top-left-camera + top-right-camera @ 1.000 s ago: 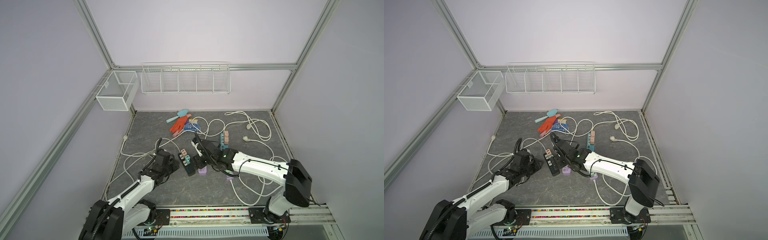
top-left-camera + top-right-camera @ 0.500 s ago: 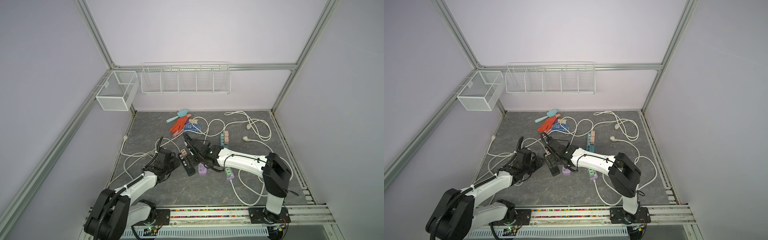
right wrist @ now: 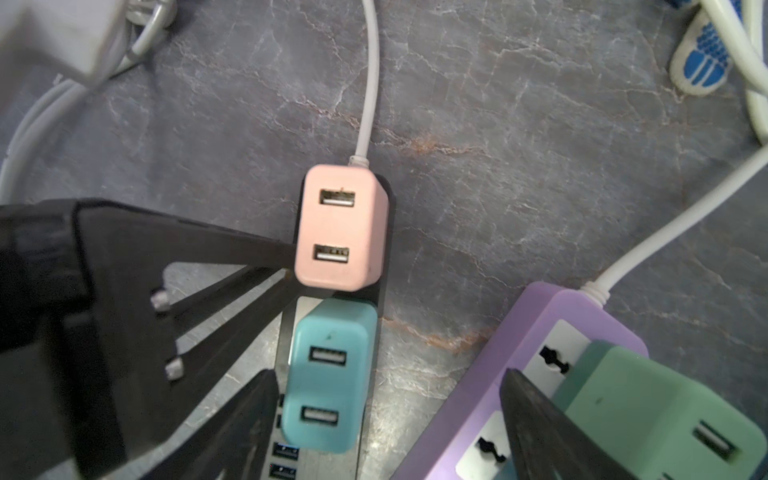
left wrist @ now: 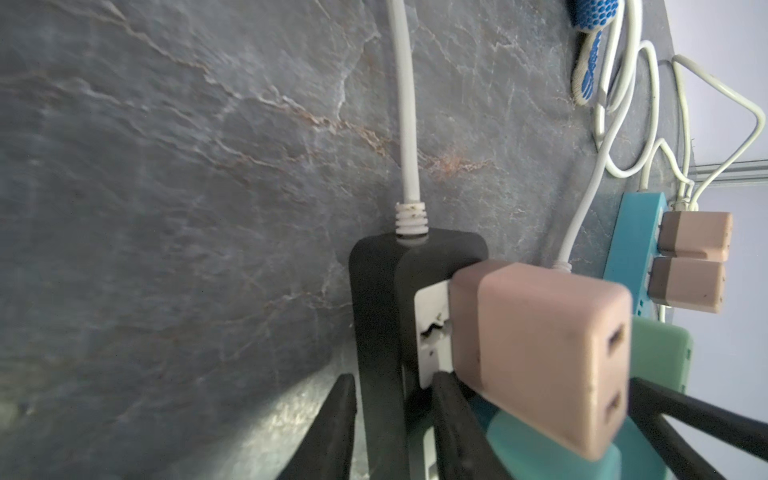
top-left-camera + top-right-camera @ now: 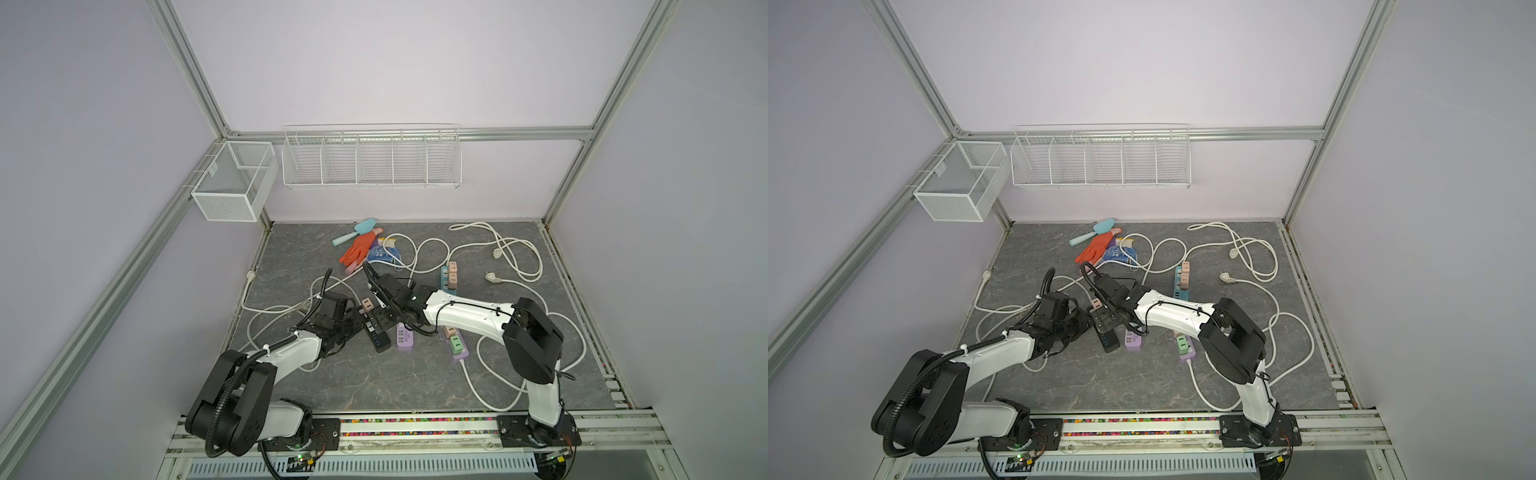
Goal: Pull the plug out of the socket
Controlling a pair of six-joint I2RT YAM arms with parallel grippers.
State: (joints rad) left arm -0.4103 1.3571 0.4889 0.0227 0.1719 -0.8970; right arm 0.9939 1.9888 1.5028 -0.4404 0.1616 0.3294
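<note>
Lying flat on the grey table (image 5: 374,386), the black power strip (image 5: 379,340) carries two USB charger plugs side by side: a pink plug (image 3: 338,226) at the cable end and a teal plug (image 3: 328,382) next to it. Both are seated in their sockets. The left gripper (image 4: 392,380) is clenched on the strip. One of its fingers (image 4: 332,428) stands at the outer side of the strip's long wall, and the other is on the top face, just beside the pink plug. The right gripper (image 3: 386,374) hangs over the teal plug with jaws spread wide and grasps nothing. One jaw is close at the strip's side. The other stands well apart from the plug — above the purple power strip (image 3: 519,328), in front of a green plug (image 3: 648,419).
</note>
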